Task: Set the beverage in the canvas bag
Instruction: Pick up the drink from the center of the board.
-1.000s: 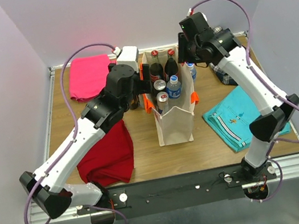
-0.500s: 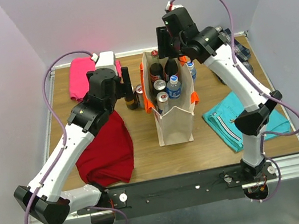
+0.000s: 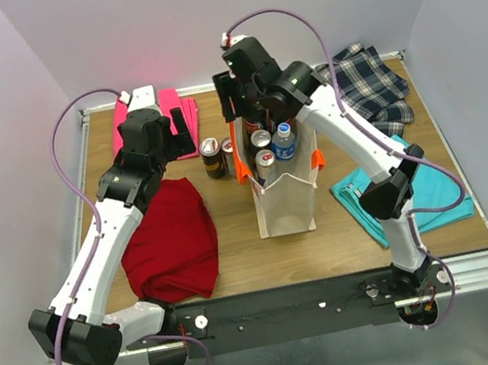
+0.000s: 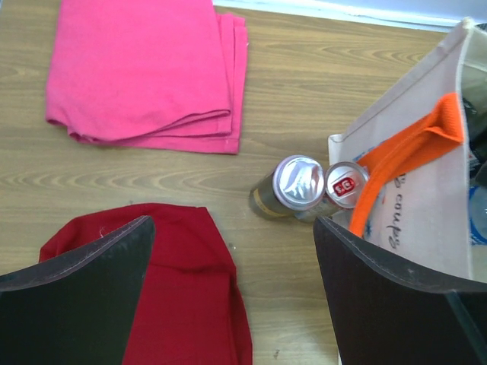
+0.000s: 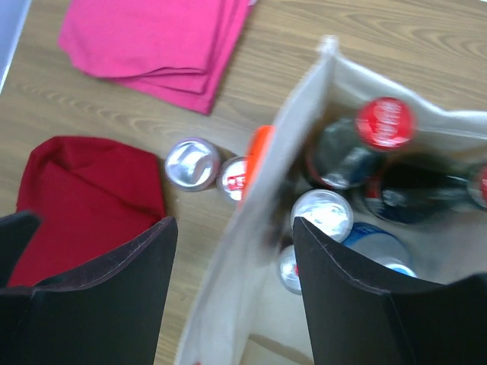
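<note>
The canvas bag (image 3: 285, 208) stands upright, with bottles (image 5: 384, 122) and cans (image 5: 321, 209) packed inside. Over the bag's left wall hangs the right claw (image 5: 234, 222), jaws spread, gripping nothing. Left of the bag hovers the left claw (image 4: 232, 222), jaws wide apart, empty too. Just beside the bag's left wall stand a gold-sided can (image 4: 297, 184) and a red-topped can (image 4: 346, 182), side by side.

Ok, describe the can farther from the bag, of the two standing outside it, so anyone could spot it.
Find the canvas bag with orange straps mid-table. On the left arm's side of it, two cans stand together on the table. The outer can has a plain silver lid; its neighbour, nearer the bag, has a red-marked lid.
</note>
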